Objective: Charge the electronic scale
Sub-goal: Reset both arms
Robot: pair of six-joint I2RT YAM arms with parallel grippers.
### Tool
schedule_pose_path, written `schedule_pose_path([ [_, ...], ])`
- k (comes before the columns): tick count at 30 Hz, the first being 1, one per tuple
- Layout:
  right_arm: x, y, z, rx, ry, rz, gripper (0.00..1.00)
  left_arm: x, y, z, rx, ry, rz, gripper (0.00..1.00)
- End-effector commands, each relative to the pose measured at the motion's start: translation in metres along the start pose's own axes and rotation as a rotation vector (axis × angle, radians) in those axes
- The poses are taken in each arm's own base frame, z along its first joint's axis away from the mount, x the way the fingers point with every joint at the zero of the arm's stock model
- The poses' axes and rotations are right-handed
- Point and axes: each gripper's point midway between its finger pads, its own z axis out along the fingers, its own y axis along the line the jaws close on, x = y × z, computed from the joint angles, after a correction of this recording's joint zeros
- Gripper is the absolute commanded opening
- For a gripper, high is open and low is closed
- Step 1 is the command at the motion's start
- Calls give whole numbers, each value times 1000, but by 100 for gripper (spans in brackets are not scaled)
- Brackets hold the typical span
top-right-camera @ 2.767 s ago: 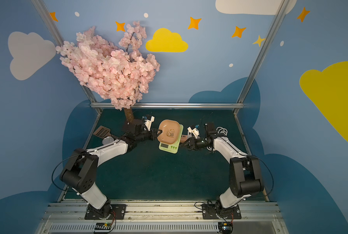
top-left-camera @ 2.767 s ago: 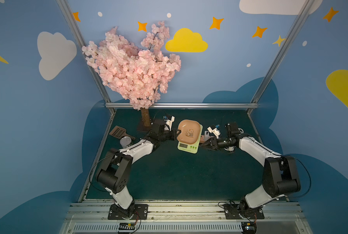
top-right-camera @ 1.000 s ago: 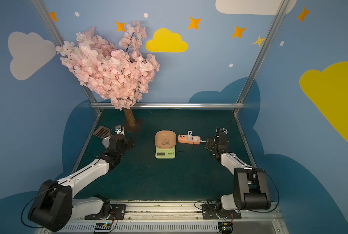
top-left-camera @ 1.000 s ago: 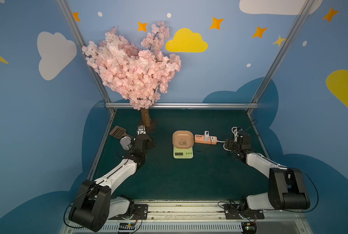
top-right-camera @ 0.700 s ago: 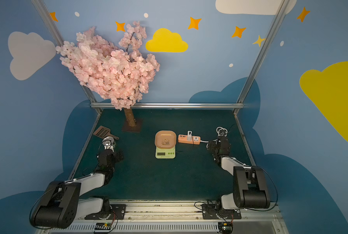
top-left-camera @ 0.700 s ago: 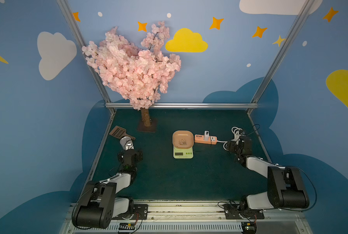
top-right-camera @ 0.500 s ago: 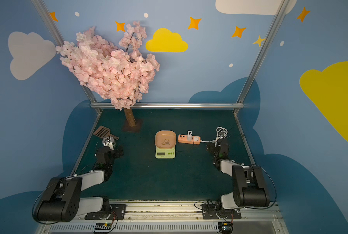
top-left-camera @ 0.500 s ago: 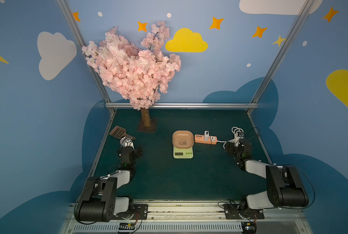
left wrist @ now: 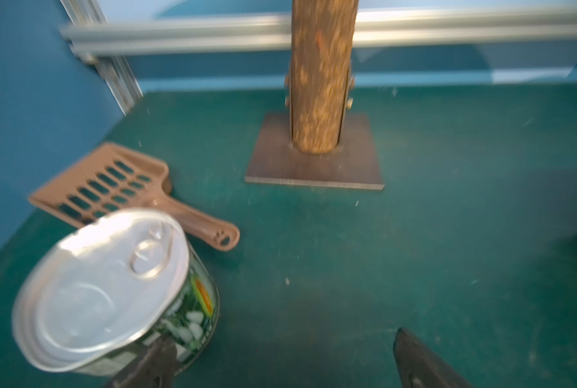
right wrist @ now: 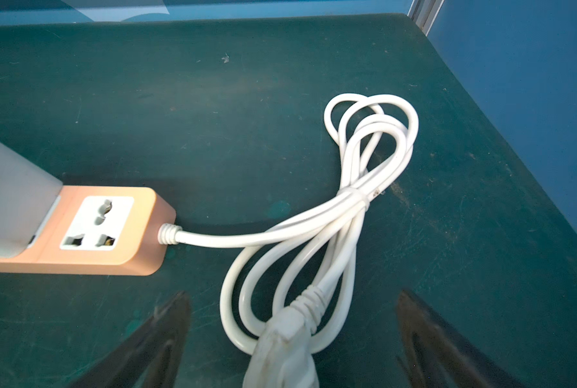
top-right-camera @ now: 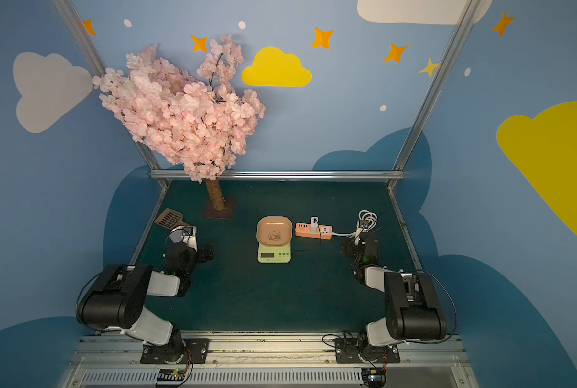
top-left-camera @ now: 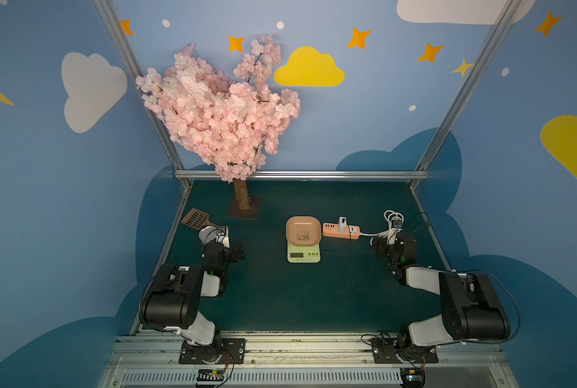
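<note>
Found the electronic scale (top-left-camera: 303,247) on the tabletop (top-left-camera: 280,295), just beside the power strip (top-left-camera: 341,231). Saw the right claw (right wrist: 294,295) gaping, empty, above the strip's coiled cord (right wrist: 354,198); left claw (left wrist: 283,336) likewise, well apart from the strip. Judged a snag on that cord likely to drag the strip.

Green mat (top-left-camera: 280,295) bears electronic scale (top-left-camera: 303,239), power strip (top-left-camera: 353,231), cord (top-left-camera: 393,217), scoop (top-left-camera: 195,219), can (top-left-camera: 208,233), tree base (top-left-camera: 252,210).

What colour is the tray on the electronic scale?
Peach-pink, with a small drawing in it; the tray on the electronic scale shows best in a top view.
</note>
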Motion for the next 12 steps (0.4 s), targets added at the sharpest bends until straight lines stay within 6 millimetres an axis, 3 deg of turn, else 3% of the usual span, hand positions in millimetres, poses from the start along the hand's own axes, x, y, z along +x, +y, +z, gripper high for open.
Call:
schedule_pose_path([
  [1, -15, 3, 0, -8, -40, -12, 95, -34, 11, 4, -74, -87, -42, 100],
  [6, -15, 4, 0, -7, -41, -14, 95, -32, -17, 2, 81, -100, 35, 100],
  [12, -15, 3, 0, -5, -45, -13, 95, -32, -13, 2, 72, -107, 18, 100],
])
